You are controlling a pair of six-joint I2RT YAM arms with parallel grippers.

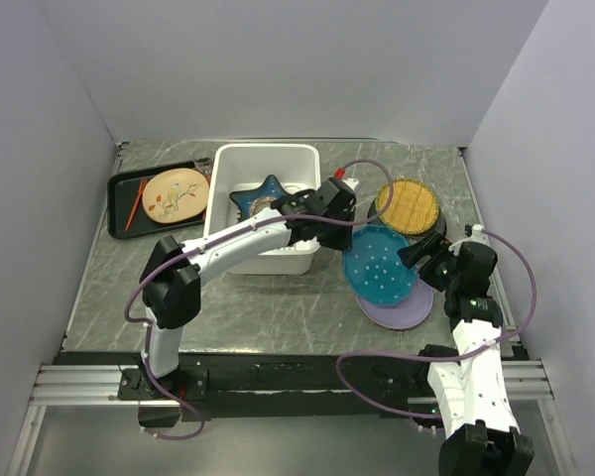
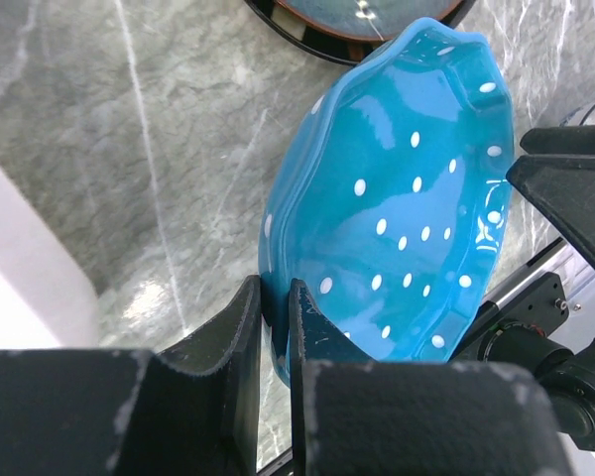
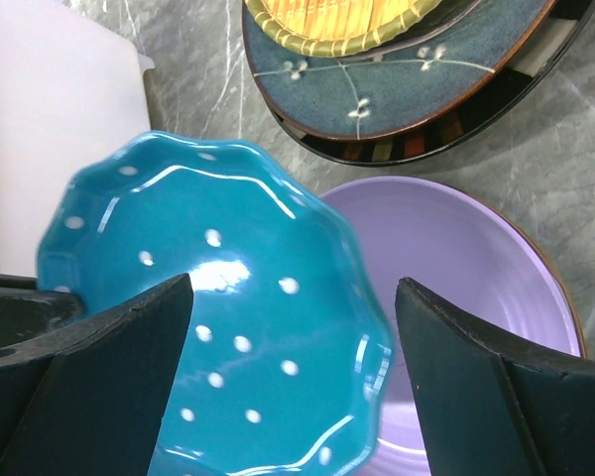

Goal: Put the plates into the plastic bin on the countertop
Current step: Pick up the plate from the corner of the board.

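Left claw [image 2: 274, 302] pinched tight on scalloped rim of glossy teal dotted plate [image 2: 397, 218], tilted over smooth lavender plate [image 3: 456, 238], just beside white plastic bin [image 1: 268, 148]. Right claw [image 3: 293, 337] spread wide, empty. Veined stone bench [image 1: 278, 307] beneath.

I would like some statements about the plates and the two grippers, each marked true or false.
1. The left gripper is shut on the rim of the teal dotted plate. True.
2. The plastic bin holds no plate. False: the blue star-shaped plate lies in it.
3. The right gripper is open. True.
4. The yellow woven-look plate lies in the plastic bin. False: it tops a stack of dark plates on the countertop.
5. In the right wrist view, the teal dotted plate covers part of the lavender plate. True.
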